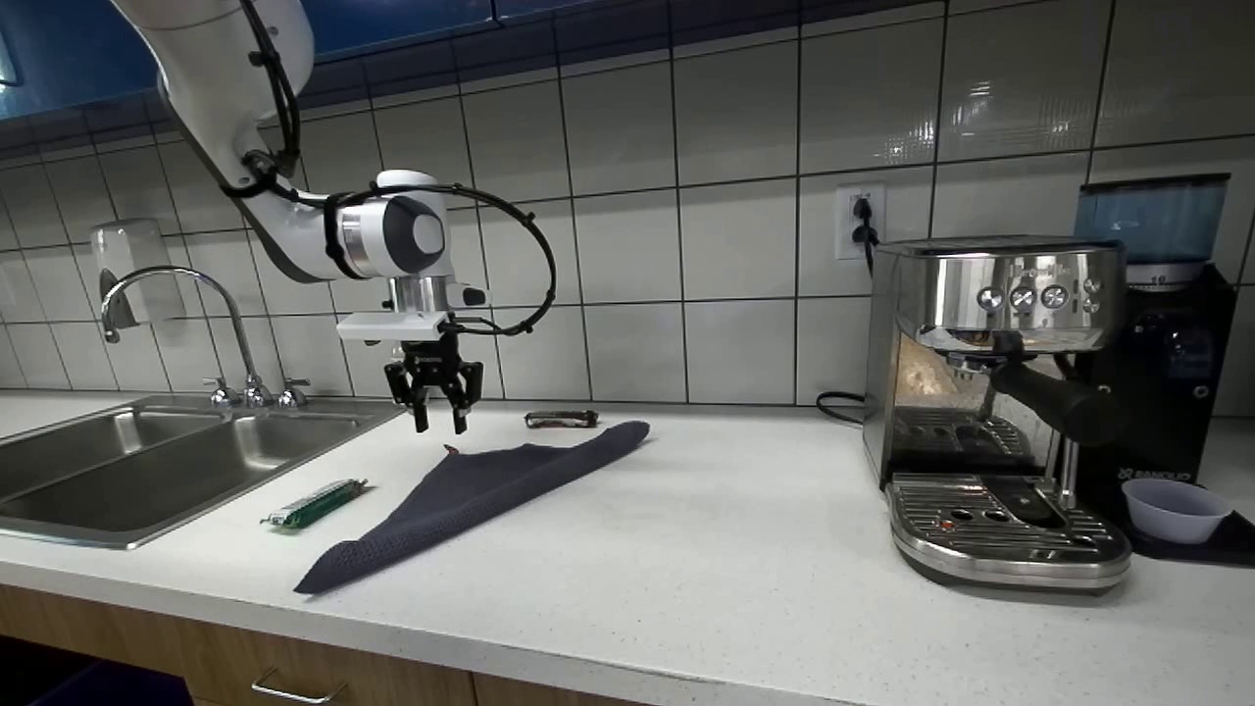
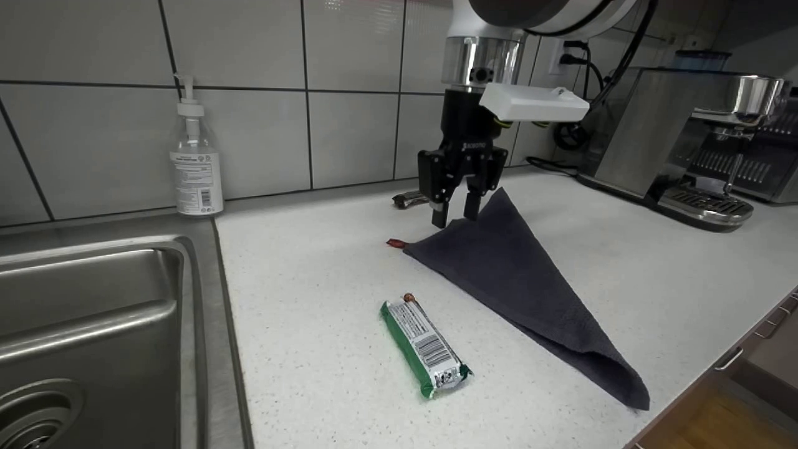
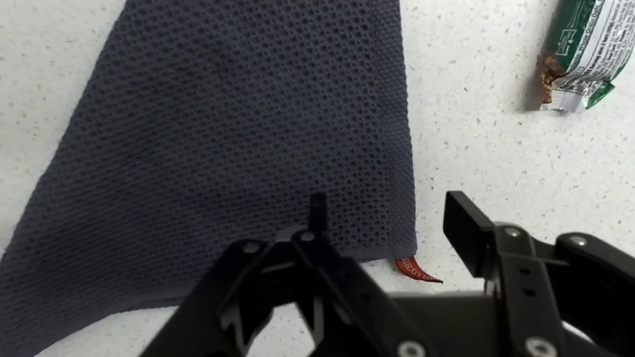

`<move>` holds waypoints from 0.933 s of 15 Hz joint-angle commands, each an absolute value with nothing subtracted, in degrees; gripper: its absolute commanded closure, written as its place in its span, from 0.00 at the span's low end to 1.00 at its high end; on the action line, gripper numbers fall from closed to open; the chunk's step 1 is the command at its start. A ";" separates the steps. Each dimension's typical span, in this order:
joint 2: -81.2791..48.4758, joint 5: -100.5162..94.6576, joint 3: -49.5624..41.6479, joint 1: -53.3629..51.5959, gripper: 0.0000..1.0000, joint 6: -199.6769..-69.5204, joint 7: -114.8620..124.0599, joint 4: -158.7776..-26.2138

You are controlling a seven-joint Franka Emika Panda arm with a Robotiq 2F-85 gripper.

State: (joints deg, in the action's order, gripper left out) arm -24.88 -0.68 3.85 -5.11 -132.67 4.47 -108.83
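Your gripper [image 2: 456, 215] hangs above the dark cloth [image 2: 511, 274], near its red tag [image 3: 416, 270], with its fingers [image 3: 466, 233] spread apart. The cloth lies on the counter [image 1: 706, 549], one corner near the front edge; a green-wrapped bar [image 2: 424, 346] sits between it and the sink [image 2: 209, 312], a dark packet [image 1: 561, 419] near the back edge.

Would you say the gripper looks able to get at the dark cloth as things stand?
Probably yes: the gripper hangs above the edge of the dark cloth near its red tag, jaws apart and empty, with nothing visibly in the way; the green-wrapped bar lies aside.
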 commanded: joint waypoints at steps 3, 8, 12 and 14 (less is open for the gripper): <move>-24.29 0.90 3.78 -4.27 0.00 -130.55 3.23 -108.34; -23.44 2.79 3.46 -2.66 0.00 -130.24 2.86 -109.19; -23.10 4.53 2.95 -1.41 0.00 -130.07 2.86 -109.35; -22.99 5.23 2.71 -0.80 0.00 -130.27 2.89 -109.42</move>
